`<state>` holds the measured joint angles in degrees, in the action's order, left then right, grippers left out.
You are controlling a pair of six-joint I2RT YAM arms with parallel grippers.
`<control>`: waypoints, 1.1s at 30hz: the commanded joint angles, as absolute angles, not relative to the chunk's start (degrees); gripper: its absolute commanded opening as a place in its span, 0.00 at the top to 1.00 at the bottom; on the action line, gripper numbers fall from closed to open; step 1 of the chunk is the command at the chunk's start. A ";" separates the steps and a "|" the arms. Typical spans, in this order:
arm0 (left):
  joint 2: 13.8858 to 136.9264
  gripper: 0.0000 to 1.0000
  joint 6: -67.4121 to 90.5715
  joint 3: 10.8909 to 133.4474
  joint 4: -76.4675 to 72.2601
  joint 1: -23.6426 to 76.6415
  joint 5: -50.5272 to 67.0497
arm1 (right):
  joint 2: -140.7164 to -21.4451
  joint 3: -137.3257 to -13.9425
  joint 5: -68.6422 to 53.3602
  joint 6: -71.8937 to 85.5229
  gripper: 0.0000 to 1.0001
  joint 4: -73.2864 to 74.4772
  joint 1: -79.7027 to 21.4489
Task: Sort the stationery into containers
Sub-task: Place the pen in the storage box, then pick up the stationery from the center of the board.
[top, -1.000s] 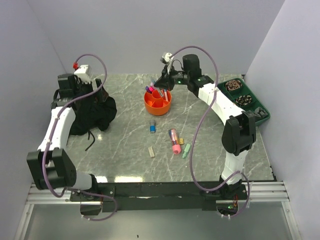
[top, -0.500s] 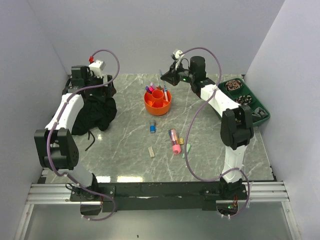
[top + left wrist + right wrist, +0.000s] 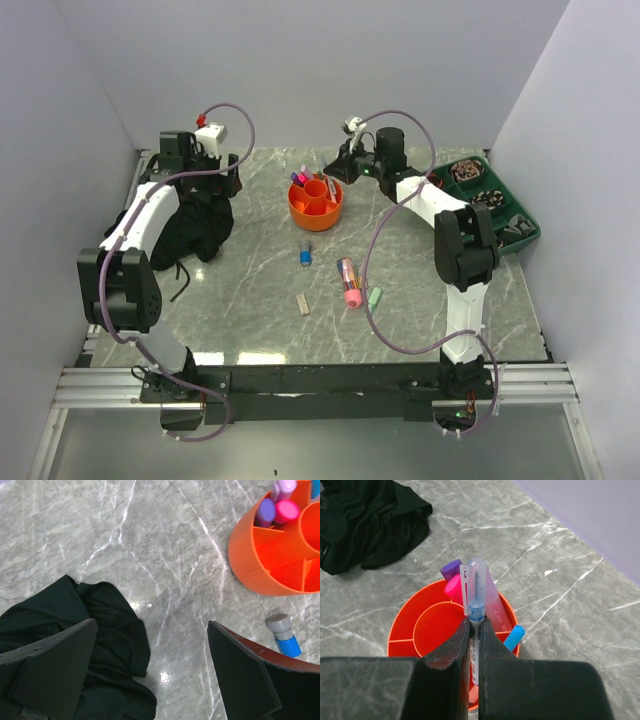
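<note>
The round orange holder stands at the back middle of the table with pink and purple markers upright in its ring. My right gripper hangs over its far right rim, shut on a clear pen with a blue tip. Loose stationery lies in front: a blue capped piece, a pink marker, a green eraser and a beige eraser. My left gripper is open above the cloth's edge, holding nothing.
A black cloth bundle lies at the left, below my left arm. A dark green compartment tray sits at the right edge. The blue piece lies just beside the holder. Walls close off the back and both sides.
My left arm has swung back and to the right, over the cloth towards the holder. My right arm has folded back, keeping the pen gripped above the holder's right rim.
</note>
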<state>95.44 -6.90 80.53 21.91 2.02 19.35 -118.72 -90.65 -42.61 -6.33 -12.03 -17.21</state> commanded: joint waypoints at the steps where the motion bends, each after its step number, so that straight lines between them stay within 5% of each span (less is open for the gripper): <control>1: 95.80 0.01 -8.17 82.79 21.36 2.11 18.02 | -118.57 -89.12 -41.58 -4.66 0.95 -16.52 -16.96; 5: 95.63 0.01 -8.09 82.62 21.36 2.11 17.93 | -117.60 -87.11 -40.61 -3.87 0.75 -17.49 -16.88; 10: 94.75 0.00 -7.82 82.27 21.01 2.11 18.46 | -115.85 -86.14 -39.73 -3.95 0.63 -16.88 -16.96; 19: 91.32 0.01 -6.42 80.95 18.11 2.11 20.38 | -107.06 -85.61 -38.41 -8.77 0.54 -9.42 -16.88; 33: 75.16 0.01 -3.87 67.43 13.18 3.60 26.54 | -82.63 -72.34 -38.58 -32.22 0.47 23.87 -17.31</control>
<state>80.18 -4.29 70.98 15.55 2.22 24.32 -86.76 -75.29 -36.97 -20.45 8.45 -17.21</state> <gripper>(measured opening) 0.995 0.525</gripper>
